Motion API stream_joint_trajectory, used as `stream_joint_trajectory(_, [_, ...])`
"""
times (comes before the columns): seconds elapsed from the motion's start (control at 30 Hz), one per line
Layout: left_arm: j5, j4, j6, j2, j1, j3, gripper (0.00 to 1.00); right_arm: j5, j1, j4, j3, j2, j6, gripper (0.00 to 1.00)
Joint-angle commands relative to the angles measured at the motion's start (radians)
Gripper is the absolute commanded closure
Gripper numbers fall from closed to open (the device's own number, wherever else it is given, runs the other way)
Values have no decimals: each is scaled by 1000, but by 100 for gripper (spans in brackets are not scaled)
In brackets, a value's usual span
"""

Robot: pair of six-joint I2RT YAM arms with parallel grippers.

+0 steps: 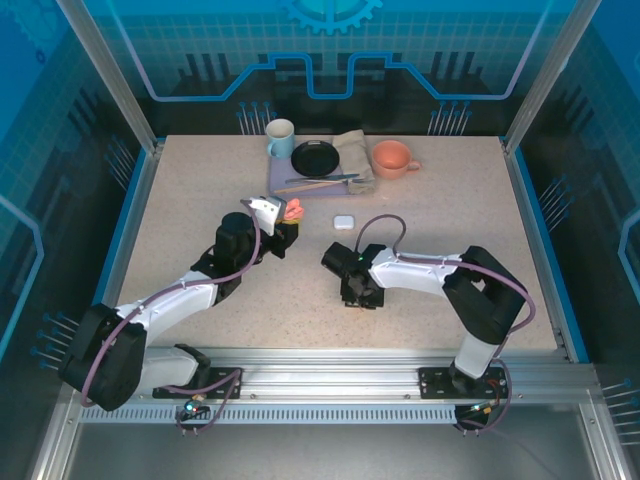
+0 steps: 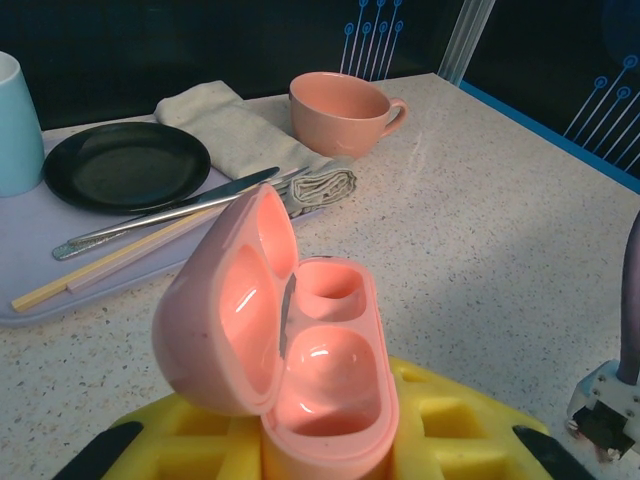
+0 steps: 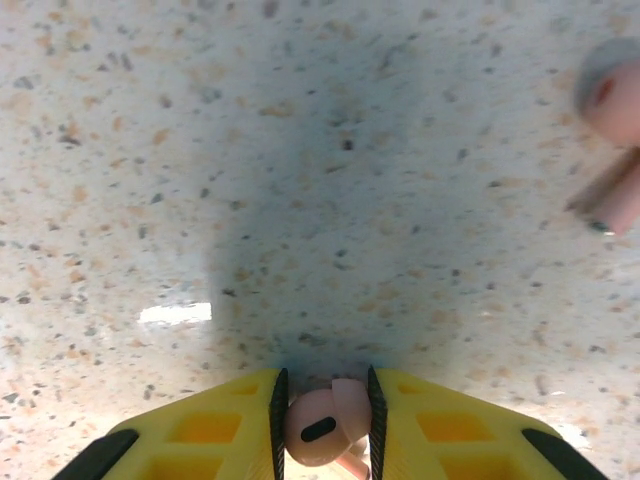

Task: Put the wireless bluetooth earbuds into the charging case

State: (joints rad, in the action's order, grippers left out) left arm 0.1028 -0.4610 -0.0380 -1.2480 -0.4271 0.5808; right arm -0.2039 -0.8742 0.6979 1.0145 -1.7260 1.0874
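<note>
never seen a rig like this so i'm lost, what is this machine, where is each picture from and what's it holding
These are two robot arms bolted at a table's edge. One camera looks down from above; one rides on each wrist. The left end effector grips an open pink charging case. The right end effector pinches a pink earbud; a second pink earbud lies on the table. At the back: a blue mug, a pink mug, a black plate and a cloth. A small white box lies mid-table.
</note>
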Motion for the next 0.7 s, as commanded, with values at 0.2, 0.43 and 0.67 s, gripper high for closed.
stream_joint_trajectory(0.2, [29,-72,-17,-11,6,-4,100,-67,69,29,-3,163,-12,72])
stream_joint_trajectory(0.43, [107,-214,-15,-64,6,-41,100,-50,162,-15,54,268,-88,72])
stream_joint_trajectory(0.67, [229,-333,-20,-141,6,-33,100,-4,248,-94,157,323,-190,72])
